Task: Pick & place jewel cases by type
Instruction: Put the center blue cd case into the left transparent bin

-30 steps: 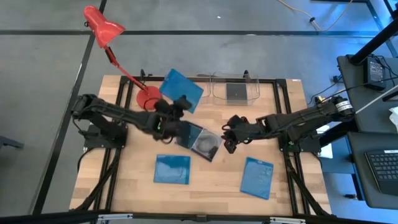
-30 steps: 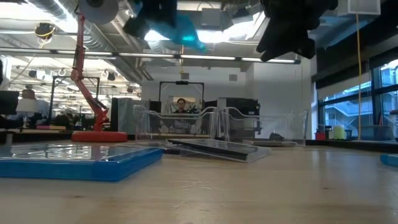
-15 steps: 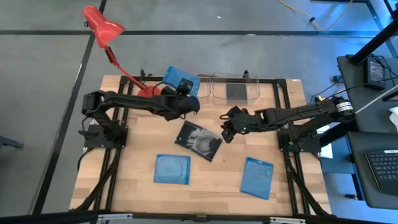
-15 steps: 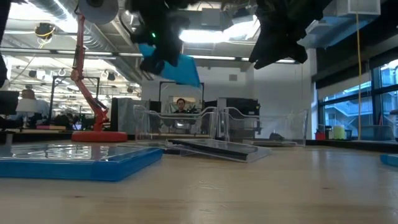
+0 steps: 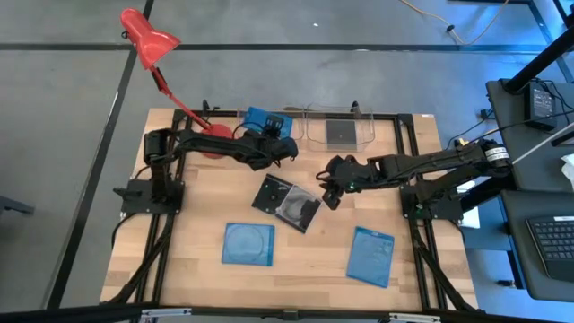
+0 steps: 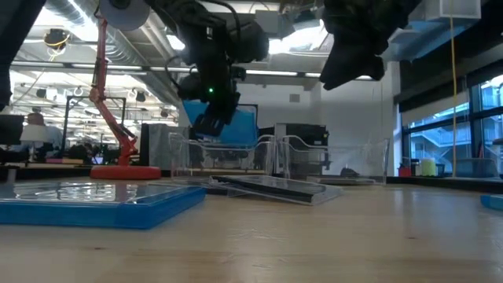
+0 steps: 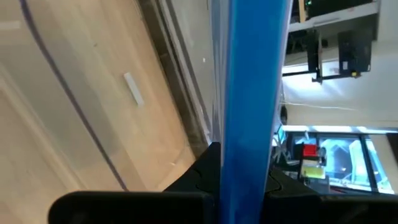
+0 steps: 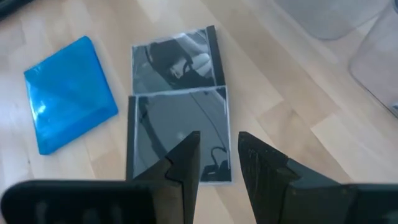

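Observation:
My left gripper (image 5: pixel 273 136) is shut on a solid blue jewel case (image 5: pixel 258 117) at the far edge, standing on edge over the left clear tray (image 6: pixel 185 153). My right gripper (image 5: pixel 329 192) hovers high above the table, slightly open, beside two clear jewel cases (image 5: pixel 287 201); in its wrist view the fingers stand over the nearer clear case (image 8: pixel 177 124), apart from it. Two more blue cases (image 5: pixel 248 242) (image 5: pixel 370 256) lie flat near the table's near edge. A dark case (image 5: pixel 341 133) lies in the right tray (image 5: pixel 360 121). My left gripper pinches the blue case between its two fingers at one edge (image 7: pixel 249 140), a finger on each flat face. The case is lifted clear and stands on edge, reaching away from the fingers toward the tray (image 7: pixel 93 124). The fingers themselves hide the exact place of contact.
A red desk lamp (image 5: pixel 213 142) stands on the far left of the table beside the left tray, its arm (image 6: pixel 110 102) rising left. Bare wood lies between the clear cases and the trays. People and desks show in the room behind.
My left gripper has brought the blue case down over the left tray. The case has turned from lying nearly flat to standing on edge. My right gripper has stayed above the clear cases.

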Available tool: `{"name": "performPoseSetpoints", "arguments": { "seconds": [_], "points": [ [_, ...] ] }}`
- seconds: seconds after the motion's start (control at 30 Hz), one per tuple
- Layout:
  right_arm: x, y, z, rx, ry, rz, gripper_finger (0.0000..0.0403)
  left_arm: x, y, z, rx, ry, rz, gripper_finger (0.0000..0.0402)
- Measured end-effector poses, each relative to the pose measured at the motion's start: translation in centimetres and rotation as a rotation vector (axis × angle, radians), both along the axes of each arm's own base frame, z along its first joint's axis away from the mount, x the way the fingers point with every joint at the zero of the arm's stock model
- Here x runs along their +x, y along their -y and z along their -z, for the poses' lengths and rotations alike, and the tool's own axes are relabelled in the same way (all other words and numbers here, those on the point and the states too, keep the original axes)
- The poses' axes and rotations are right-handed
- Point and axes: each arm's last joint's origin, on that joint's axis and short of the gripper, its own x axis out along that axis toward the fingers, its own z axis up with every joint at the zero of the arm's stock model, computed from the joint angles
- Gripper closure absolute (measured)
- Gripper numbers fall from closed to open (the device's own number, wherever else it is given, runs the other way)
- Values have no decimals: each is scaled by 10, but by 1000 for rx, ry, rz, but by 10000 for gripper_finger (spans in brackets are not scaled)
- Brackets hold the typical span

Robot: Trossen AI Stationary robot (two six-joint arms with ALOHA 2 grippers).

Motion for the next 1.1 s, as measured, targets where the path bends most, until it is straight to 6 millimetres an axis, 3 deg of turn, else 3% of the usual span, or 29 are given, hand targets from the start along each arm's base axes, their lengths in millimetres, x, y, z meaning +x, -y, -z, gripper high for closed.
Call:
{"name": "performPoseSetpoints", "arguments": {
  "seconds": [0.9,1.1],
  "points": [
    [-2,0,2,-8,-28,-5,290,-7,-38,13,-141,60,-27,377],
    [-2,0,2,-7,-28,-5,290,-6,-39,15,-140,54,-21,377]
  ]
}}
